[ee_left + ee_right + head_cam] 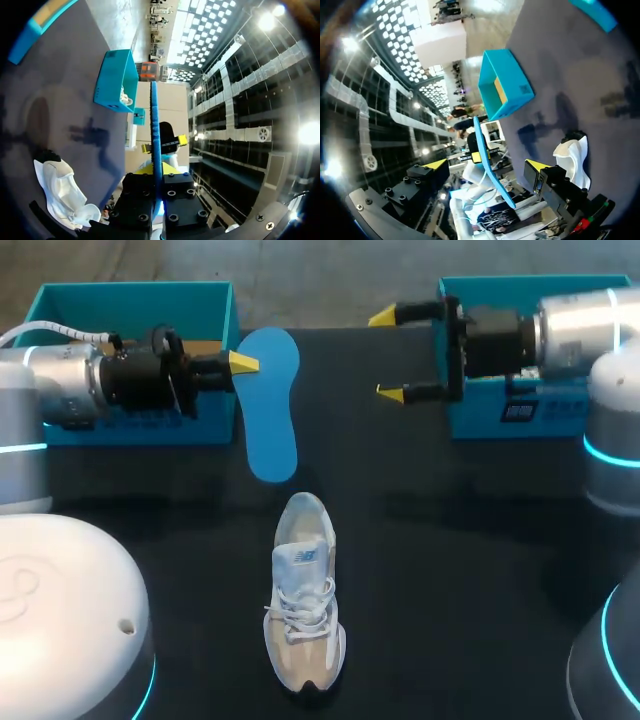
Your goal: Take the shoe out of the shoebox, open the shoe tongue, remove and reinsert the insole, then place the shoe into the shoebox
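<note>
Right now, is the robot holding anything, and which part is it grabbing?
The left tool pinches the blue insole by its side edge, near the end away from the shoe. The right tool holds nothing.

Ceiling lamps [267, 20] glare brightly in both wrist views, casting soft shadows across the dim table [450, 590].

A dark, matte table [450, 590] fills the frame. A white and beige shoe [303, 590] stands upright on its sole at the lower centre, toe toward the bottom edge and heel toward the middle. A teal box [140, 310] sits open-topped at the upper left. A second teal box [480, 420] sits at the upper right, well apart from the first.
</note>
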